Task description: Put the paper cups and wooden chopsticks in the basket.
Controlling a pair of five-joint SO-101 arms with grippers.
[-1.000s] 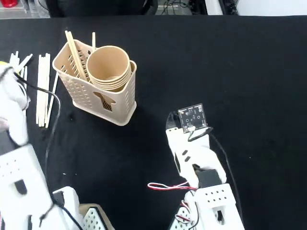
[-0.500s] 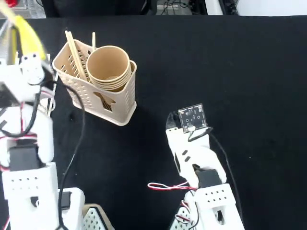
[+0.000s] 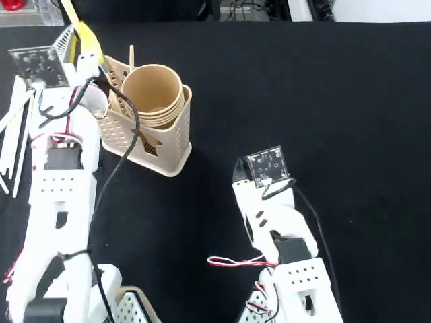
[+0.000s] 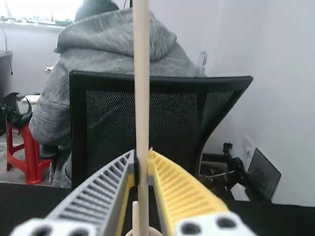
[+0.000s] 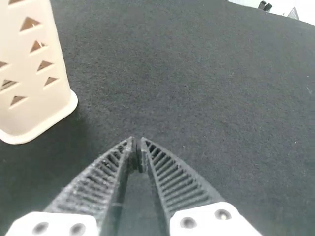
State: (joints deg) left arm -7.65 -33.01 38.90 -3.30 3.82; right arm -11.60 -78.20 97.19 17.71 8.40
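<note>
Left jaws are clamped on a wooden chopstick (image 4: 141,73), grey finger on one side, yellow on the other. The stick runs straight up between them and out past the tips. From above, the left arm (image 3: 60,175) stretches along the left side of the black worktop (image 3: 323,101). Those jaws sit up at the far end, right by the basket's far left corner. Whether the stick's lower end is inside the basket, I cannot tell; the arm covers that spot.

Out at the far left, loose chopsticks (image 3: 14,134) lie flat on the worktop, just beside the arm, some fanned at an angle.

Moving across, the basket (image 3: 145,145), cream with slotted walls, stands upright on the worktop. Inside it, a nested stack of paper cups (image 3: 153,94) sits mouth up, filling the right-hand part. To the left of the stack, more chopsticks (image 3: 131,55) stand in the basket, their ends poking above the rim.

Over to the right arm (image 3: 273,215), low in the middle of the worktop and well apart from the left one. Right jaws are pressed together, tip to tip, with nothing between them. They point across the black worktop, with a lower corner of the basket near, off to one side.
</note>
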